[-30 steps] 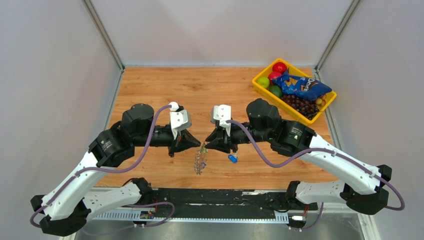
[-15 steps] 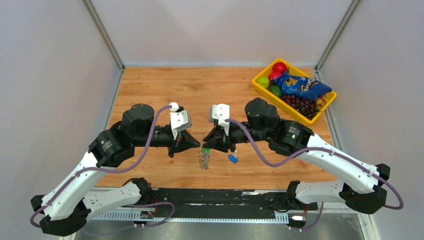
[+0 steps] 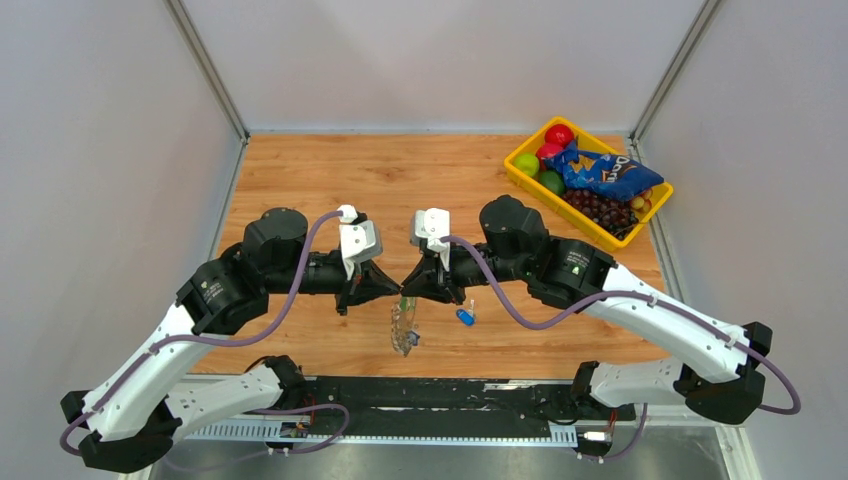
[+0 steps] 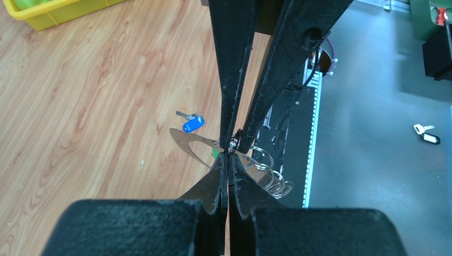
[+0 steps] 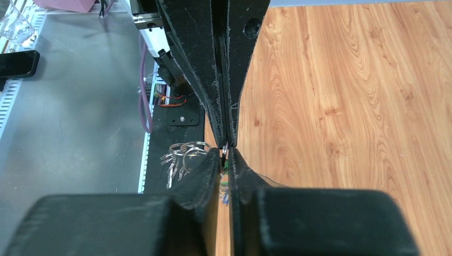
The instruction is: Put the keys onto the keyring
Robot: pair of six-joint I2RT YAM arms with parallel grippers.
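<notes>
Shifting left, right gripper (image 3: pixel 407 292) meets left gripper (image 3: pixel 396 290) tip; keyring (image 3: pixel 403 328) dangles beneath.

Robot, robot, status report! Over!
Left gripper shut on the keyring. Right gripper nearly closed at same spot, grip unclear. Blue key loose on table, nothing blocking.

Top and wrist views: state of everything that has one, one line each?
left gripper: shut on the keyring.
right gripper: jaws nearly together at the ring; grip unclear.
keyring: hanging at the gripper tips, chain trailing down.
green key: at the gripper tips; on the ring or not, can't tell.
blue key: lying loose on the table, off the ring.
yellow bin: upright, filled with fruit and a chip bag.
</notes>
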